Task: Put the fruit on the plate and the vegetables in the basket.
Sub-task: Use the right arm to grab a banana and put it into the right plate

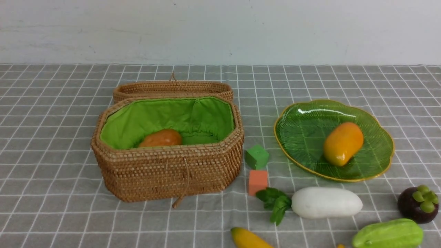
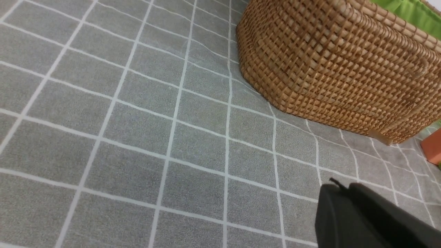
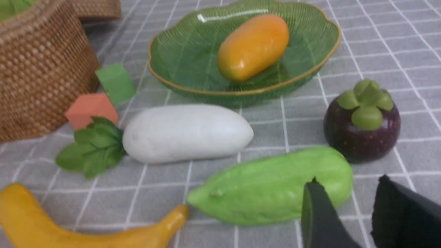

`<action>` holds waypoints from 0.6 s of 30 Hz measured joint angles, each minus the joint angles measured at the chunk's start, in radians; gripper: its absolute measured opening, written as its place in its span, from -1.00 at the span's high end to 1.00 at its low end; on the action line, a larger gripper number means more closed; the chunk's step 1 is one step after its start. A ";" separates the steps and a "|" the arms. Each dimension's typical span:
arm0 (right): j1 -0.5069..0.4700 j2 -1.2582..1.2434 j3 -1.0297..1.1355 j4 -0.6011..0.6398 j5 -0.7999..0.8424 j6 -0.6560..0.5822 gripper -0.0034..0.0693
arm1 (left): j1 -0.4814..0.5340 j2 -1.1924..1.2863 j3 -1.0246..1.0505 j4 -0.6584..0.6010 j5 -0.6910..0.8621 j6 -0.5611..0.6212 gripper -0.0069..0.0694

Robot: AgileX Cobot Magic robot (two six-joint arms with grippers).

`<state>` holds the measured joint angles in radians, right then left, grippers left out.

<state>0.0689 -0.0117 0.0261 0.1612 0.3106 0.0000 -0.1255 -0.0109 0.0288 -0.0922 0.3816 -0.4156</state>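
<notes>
Now a mango (image 1: 342,143) lies on the plate (image 1: 299,137) and a potato (image 1: 161,138) in the basket (image 1: 165,168). The radish (image 1: 326,202), gourd (image 1: 387,234), mangosteen (image 1: 417,205) and banana (image 1: 248,239) lie on the cloth (image 1: 51,137). Near the basket the left gripper (image 2: 339,187) is pressed together; the right gripper (image 3: 348,181) is spread and empty beside the gourd.

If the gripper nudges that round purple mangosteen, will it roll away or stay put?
The mangosteen looks nearly round, so a sideways push would probably roll it. Its knobby green cap sits on top, so it might wobble unevenly. The cloth may slow it.
</notes>
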 joint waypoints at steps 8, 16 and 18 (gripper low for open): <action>0.001 0.000 0.000 0.207 -0.389 0.017 0.25 | 0.000 0.000 0.000 0.000 0.000 0.000 0.74; 0.001 0.000 -0.064 0.246 -0.424 0.032 0.25 | 0.000 0.000 0.000 0.000 0.000 0.000 0.74; 0.001 0.014 -0.127 0.248 -0.385 0.033 0.25 | 0.000 0.000 0.000 0.000 0.000 0.000 0.74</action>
<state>0.0699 0.0025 -0.1011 0.4095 -0.0739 0.0329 -0.1255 -0.0109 0.0288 -0.0922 0.3816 -0.4156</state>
